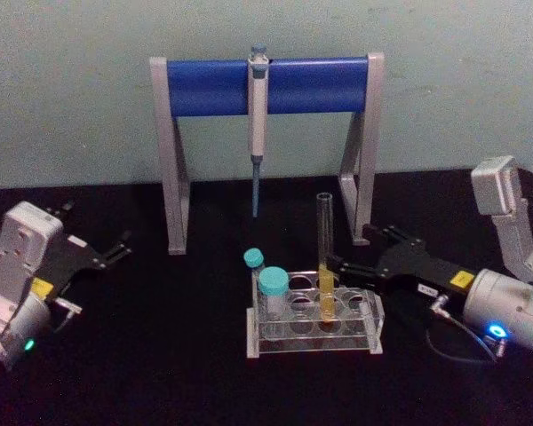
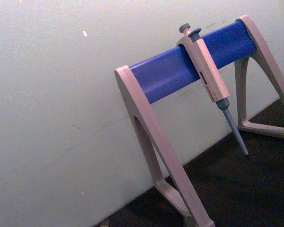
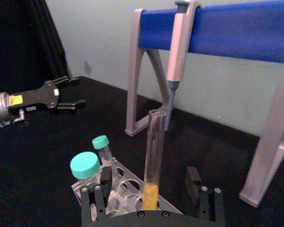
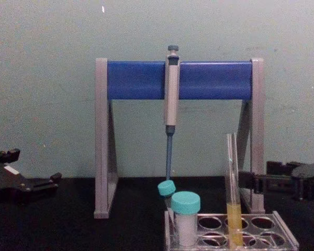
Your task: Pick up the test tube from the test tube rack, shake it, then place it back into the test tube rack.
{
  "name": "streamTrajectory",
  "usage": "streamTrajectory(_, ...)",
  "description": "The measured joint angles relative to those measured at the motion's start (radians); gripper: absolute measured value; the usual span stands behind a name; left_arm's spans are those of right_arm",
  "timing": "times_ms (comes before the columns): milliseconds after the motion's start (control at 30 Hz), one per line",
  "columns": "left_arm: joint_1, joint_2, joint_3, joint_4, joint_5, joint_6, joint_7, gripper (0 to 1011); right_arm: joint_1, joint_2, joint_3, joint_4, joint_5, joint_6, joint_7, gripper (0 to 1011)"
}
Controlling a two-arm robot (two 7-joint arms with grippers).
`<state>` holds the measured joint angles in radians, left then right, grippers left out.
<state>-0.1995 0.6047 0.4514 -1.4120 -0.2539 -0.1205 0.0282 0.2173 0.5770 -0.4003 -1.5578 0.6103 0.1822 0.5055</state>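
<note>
While the right gripper (image 3: 149, 177) nears it, the test tube (image 1: 325, 253) stands racked.

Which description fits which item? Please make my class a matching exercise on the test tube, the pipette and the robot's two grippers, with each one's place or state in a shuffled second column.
Column A
1. test tube
2. pipette
3. right gripper
4. left gripper

Column B
a. hangs on the blue-barred stand
b. open, just to the right of the test tube
c. stands upright in the test tube rack
d. open, far to the left of the rack

Pairs: 1-c, 2-a, 3-b, 4-d
</note>
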Motion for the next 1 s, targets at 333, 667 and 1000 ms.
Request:
streamTrajectory(333,0.0,0.0,0.0,0.0,0.0,0.0,0.0,1010,0.098,-0.038,-0.054,0.112,0.023,0.021,0.047,1000)
streamTrajectory(667,0.0,0.0,0.0,0.0,0.0,0.0,0.0,1010,0.164,-0.065,-0.096,0.192,0.028,0.014,0.075,1000)
streamTrajectory(1000,0.0,0.0,0.0,0.0,0.0,0.0,0.0,1010,0.211,-0.092,-0.127,0.254,0.025,-0.002,0.094,1000)
